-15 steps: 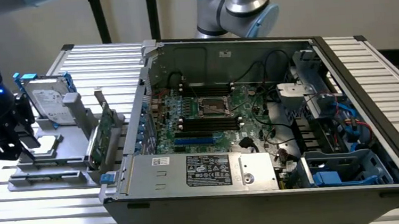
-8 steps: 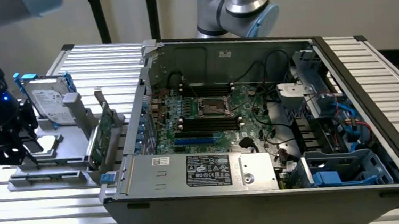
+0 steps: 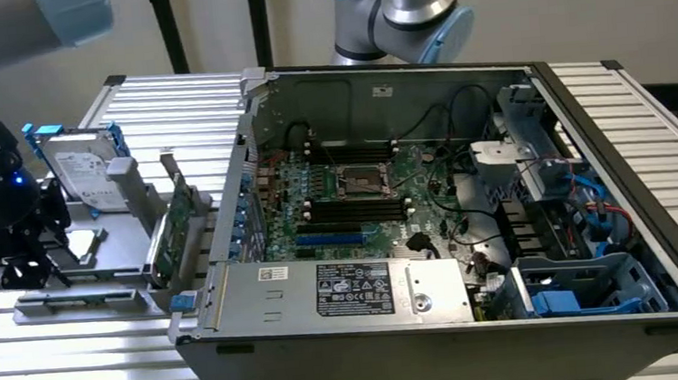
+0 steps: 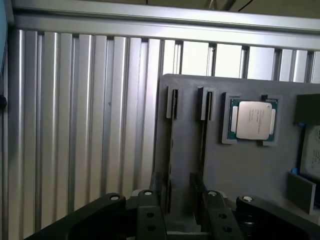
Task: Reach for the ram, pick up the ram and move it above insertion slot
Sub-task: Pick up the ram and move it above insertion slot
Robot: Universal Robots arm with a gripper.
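Your gripper [image 4: 182, 210] hovers low over the grey holder [image 4: 250, 170] on the table [image 4: 75, 125], jaws apart and empty. The ram [image 4: 171, 150], apparently the thin dark strip standing edge-on in a holder slot, runs in between the jaws, off-centre. A clean reach likely means centring it, jaws square across it, clear of the CPU [image 4: 252, 120].

power supply label [image 3: 360, 290] — print unreadable
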